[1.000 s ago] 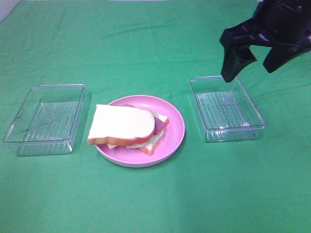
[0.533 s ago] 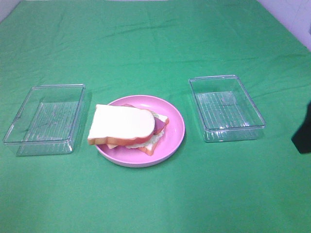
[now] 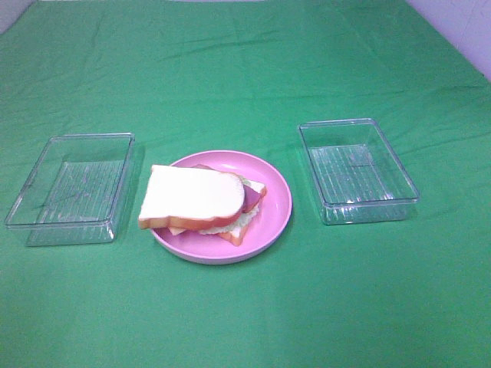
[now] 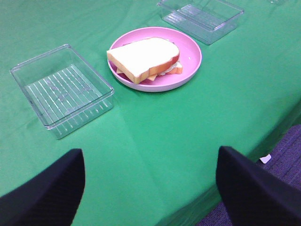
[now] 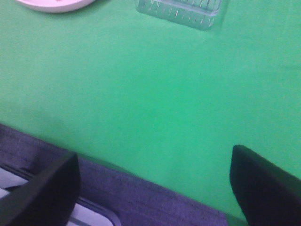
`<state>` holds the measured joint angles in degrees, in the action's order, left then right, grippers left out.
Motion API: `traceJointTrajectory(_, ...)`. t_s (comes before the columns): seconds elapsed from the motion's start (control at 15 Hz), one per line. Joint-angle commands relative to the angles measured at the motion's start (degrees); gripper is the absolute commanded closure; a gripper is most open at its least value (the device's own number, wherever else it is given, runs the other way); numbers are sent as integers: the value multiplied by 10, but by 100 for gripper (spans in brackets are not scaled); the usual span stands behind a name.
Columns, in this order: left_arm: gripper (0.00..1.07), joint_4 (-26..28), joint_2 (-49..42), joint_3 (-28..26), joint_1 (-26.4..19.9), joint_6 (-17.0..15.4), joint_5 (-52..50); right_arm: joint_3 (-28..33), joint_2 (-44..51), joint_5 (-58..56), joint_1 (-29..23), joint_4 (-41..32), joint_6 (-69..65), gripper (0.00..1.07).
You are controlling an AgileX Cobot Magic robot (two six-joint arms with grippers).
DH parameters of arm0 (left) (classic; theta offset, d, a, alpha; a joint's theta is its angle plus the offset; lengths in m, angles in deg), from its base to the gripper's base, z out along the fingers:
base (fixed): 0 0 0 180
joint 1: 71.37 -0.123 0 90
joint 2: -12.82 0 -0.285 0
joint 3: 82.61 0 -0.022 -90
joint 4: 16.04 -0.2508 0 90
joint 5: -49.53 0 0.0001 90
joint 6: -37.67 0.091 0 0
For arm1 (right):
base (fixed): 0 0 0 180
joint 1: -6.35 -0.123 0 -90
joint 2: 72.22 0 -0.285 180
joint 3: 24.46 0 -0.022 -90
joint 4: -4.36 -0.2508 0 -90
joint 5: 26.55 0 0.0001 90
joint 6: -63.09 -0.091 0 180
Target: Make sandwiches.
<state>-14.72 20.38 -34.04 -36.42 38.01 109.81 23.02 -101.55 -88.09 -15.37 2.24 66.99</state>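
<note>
The sandwich (image 3: 203,202) lies on the round pink plate (image 3: 276,207) at the table's middle: a white top slice with orange-brown crust over pink bacon, yellow cheese and pale lettuce. It also shows in the left wrist view (image 4: 146,59). Neither arm shows in the exterior view. My left gripper (image 4: 150,186) is open and empty, well back from the plate over the table's near edge. My right gripper (image 5: 153,183) is open and empty over the table's front edge, far from the plate (image 5: 56,4).
A clear rectangular tray (image 3: 73,186) sits left of the plate, and a second clear tray (image 3: 357,170) sits to its right. Both are empty. Green cloth (image 3: 245,314) covers the table. The table's edge and grey floor (image 5: 117,197) show in the wrist views.
My right arm has pulled back from above the right tray and left the exterior view. The sandwich, plate and trays have not moved.
</note>
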Motion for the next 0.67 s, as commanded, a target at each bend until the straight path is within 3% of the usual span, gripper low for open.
traceJointTrajectory(0.07, 33, 5, -12, 1, 1, 2, -5, 7, 99, 8, -1, -22, 38, 27)
traceJointTrajectory(0.27, 33, 5, -12, 1, 1, 2, -5, 7, 162, 7, -1, -25, 40, 27)
traceJointTrajectory(0.67, 33, 5, -12, 1, 1, 8, -5, 7, 170, 7, -1, -23, 40, 27)
